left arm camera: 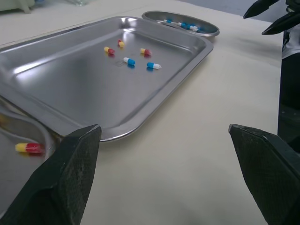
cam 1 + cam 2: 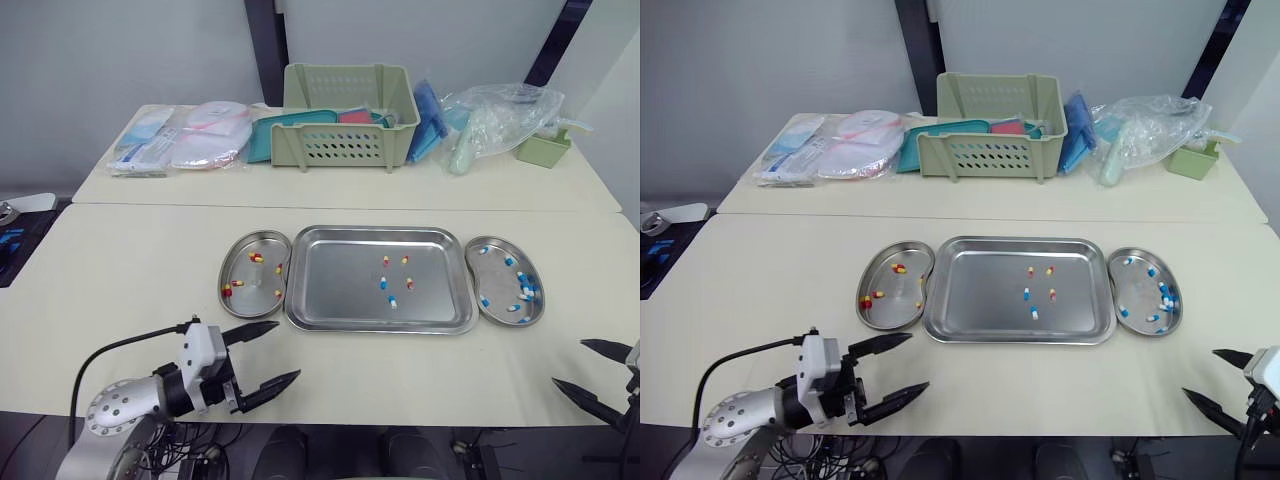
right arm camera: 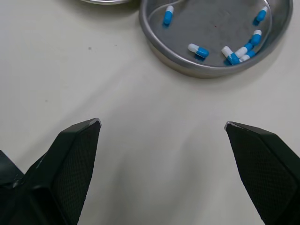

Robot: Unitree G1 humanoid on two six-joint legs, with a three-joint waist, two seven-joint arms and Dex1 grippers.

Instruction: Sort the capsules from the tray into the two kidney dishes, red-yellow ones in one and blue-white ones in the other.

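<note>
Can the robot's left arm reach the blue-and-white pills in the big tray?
Probably yes. The left gripper is open near the front left corner of the tray, and only bare table and the low rim lie between it and the blue-white capsules.

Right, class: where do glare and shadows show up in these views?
Left wrist view: pale glare streaks across the tray. Right wrist view: the blue-white kidney dish throws a soft shadow onto the table along its near rim.
</note>
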